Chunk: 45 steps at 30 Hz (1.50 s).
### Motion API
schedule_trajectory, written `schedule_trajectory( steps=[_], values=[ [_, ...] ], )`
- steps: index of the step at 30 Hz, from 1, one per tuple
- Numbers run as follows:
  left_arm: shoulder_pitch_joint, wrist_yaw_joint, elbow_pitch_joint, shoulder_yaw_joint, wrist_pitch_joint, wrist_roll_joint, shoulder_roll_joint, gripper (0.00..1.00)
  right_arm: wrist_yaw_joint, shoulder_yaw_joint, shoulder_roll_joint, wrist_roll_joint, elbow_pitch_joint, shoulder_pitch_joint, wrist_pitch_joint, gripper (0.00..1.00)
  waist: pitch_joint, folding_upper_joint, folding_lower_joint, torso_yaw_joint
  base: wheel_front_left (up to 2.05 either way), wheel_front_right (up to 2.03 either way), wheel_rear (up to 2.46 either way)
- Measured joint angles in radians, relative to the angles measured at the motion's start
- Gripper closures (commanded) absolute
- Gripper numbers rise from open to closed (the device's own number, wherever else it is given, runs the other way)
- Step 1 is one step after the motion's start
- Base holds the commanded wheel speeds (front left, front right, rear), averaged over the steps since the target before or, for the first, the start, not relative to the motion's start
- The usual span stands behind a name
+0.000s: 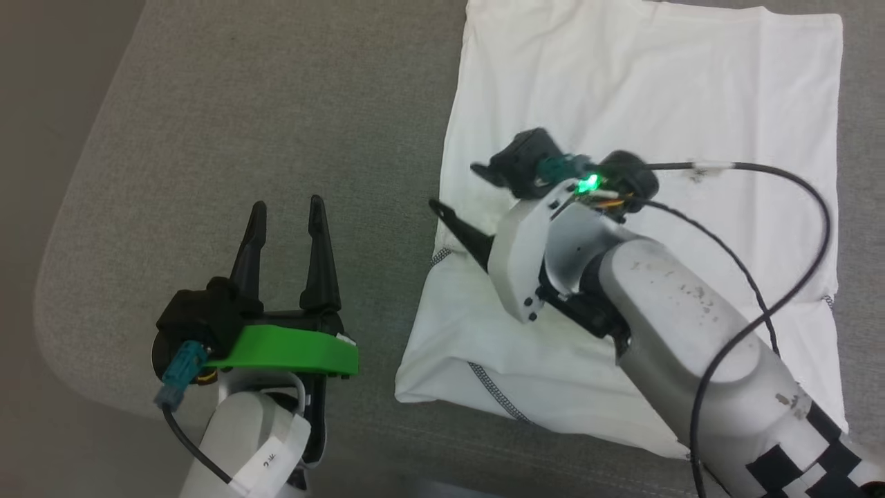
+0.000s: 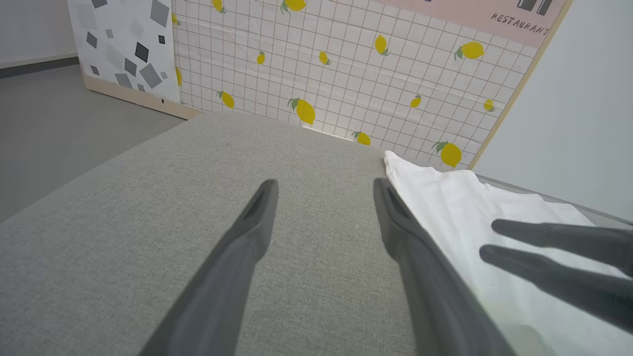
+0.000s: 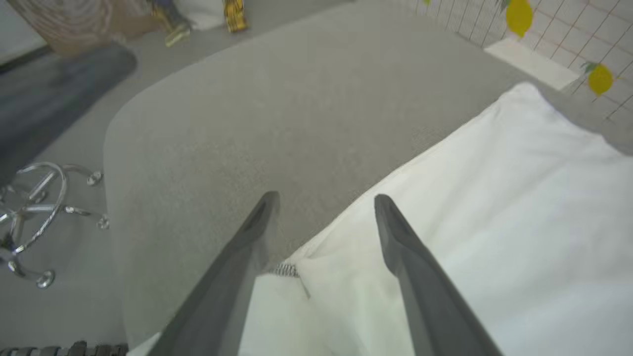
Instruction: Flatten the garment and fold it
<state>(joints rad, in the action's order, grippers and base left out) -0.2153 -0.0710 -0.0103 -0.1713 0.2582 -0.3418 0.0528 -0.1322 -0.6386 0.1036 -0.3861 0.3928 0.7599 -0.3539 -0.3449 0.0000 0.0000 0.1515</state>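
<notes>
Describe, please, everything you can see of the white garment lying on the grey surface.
The garment is thin white cloth with dark grey zigzag stitching along its hems. It lies on the grey padded surface, its far part spread smooth and flat, its near part folded over and rumpled, with a hem running slantwise across the fold. The right gripper stands open at its left edge, one finger over cloth; whether it touches, I cannot tell.

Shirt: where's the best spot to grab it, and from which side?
Probably grip the shirt at its near left corner: the cloth is doubled and lifted there, stitched hem showing, so a finger can slip under. Come in low from the bare grey surface on its left, where the open left gripper hovers.
</notes>
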Motion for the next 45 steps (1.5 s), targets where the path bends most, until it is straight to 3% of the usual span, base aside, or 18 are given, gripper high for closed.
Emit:
schedule_trajectory(
  steps=[8, 16, 25, 32, 37, 45],
  values=[
    [-0.027, 0.037, -0.052, 0.004, 0.000, 0.052, 0.016, 0.00, 0.000, 0.217, 0.066, 0.033, -0.230, -0.125, 0.255, 0.00, 0.029, 0.0000, 0.0000, -0.075, 0.00, 0.00, 0.00],
    [-0.229, 0.081, -0.102, 0.007, -0.096, 0.079, 0.120, 0.00, 0.000, 0.419, 0.060, 0.114, -0.392, -0.313, 0.365, 0.00, 0.025, 0.0000, 0.0000, -0.179, 0.00, 0.00, 0.00],
    [-0.531, 0.124, -0.193, 0.050, -0.314, 0.060, 0.225, 0.00, 0.000, 0.578, 0.036, 0.125, -0.467, -0.433, 0.399, 0.00, -0.047, 0.0000, 0.0000, -0.297, 0.00, 0.00, 0.00],
    [-0.739, 0.142, -0.291, 0.039, -0.545, 0.063, 0.311, 0.00, 0.000, 0.621, 0.011, 0.095, -0.470, -0.455, 0.428, 0.00, -0.140, 0.0000, 0.0000, -0.378, 0.00, 0.00, 0.00],
    [-0.857, 0.118, -0.349, 0.028, -0.713, 0.083, 0.349, 0.00, 0.000, 0.626, 0.004, 0.074, -0.464, -0.455, 0.455, 0.00, -0.209, 0.0000, 0.0001, -0.430, 0.00, 0.00, 0.00],
    [-0.943, -0.001, -0.392, 0.036, -0.968, 0.142, 0.401, 0.00, 0.000, 0.585, -0.012, 0.049, -0.456, -0.453, 0.488, 0.00, -0.301, 0.0000, 0.0001, -0.517, 0.00, 0.00, 0.00]
  ],
)
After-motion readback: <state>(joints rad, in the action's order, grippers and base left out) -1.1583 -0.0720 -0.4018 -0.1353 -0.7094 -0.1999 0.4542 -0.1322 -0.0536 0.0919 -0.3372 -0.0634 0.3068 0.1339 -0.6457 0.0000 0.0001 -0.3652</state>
